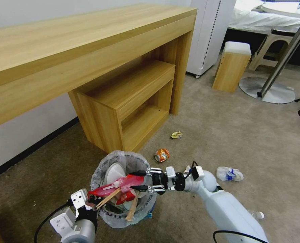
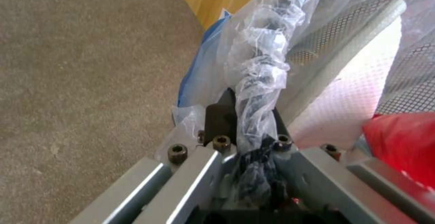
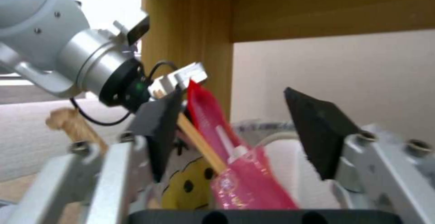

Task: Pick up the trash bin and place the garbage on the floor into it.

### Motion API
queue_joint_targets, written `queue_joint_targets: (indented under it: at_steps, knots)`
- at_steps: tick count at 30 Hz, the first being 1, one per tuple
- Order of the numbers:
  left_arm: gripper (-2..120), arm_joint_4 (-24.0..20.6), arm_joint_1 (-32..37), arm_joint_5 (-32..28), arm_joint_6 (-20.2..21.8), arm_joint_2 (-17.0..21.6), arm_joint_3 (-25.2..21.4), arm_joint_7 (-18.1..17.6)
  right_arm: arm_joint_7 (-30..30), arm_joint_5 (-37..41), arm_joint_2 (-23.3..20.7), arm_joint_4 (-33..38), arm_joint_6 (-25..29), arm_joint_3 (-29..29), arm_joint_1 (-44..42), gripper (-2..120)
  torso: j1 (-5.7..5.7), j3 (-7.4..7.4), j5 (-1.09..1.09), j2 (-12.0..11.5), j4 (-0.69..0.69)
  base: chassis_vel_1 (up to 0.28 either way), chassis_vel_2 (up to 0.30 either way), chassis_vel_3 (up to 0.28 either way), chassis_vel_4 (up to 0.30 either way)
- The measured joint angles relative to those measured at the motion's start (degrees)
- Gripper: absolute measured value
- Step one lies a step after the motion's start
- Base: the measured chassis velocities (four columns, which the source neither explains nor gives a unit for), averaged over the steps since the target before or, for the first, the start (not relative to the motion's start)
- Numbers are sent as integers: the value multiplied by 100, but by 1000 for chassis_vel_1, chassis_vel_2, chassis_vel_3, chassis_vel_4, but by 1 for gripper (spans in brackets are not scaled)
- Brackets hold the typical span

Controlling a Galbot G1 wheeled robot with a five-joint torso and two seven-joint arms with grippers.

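Left gripper (image 1: 95, 201) clamping the bagged rim of the blue trash bin (image 1: 123, 189), right gripper (image 1: 139, 182) hovering over it – fingers spread around a red wrapper (image 1: 123, 185), crushed orange can (image 1: 161, 155) lying beyond on beige carpet (image 1: 224, 135).

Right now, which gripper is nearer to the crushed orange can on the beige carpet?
Right. The right gripper hangs open over the blue bin, near the can; the left gripper clamps the bin's left rim.

We see the bin (image 1: 123, 189) at six o'clock, stuffed with litter. Our right gripper (image 1: 140, 182) hovers over it, fingers spread around a red wrapper (image 1: 124, 184). Our left gripper (image 1: 95, 202) touches its seven-o'clock rim. A can (image 1: 161, 155) lies just beyond.
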Motion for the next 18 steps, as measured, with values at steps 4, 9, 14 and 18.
queue_joint_targets:
  at_steps: [4,9,14,18]
  knots:
    - [1,1,-61,-85,17,54,-155,5,655,248,-146,363,23,188,-135,80,0,0,-1,0,1,0,0,0,0]
    - [1,24,-123,-230,67,133,-341,-16,1812,399,-232,743,47,324,-318,90,0,0,0,0,0,0,0,0,0]
    - [1,-1,-139,-764,393,277,-591,-414,4295,-917,-248,1223,-59,1069,-767,100,0,0,-1,0,0,0,0,0,0]
    - [1,-76,-128,-1224,632,309,-645,-671,4990,-1261,-212,1321,76,1470,-1029,100,0,0,1,0,-1,0,0,0,0]
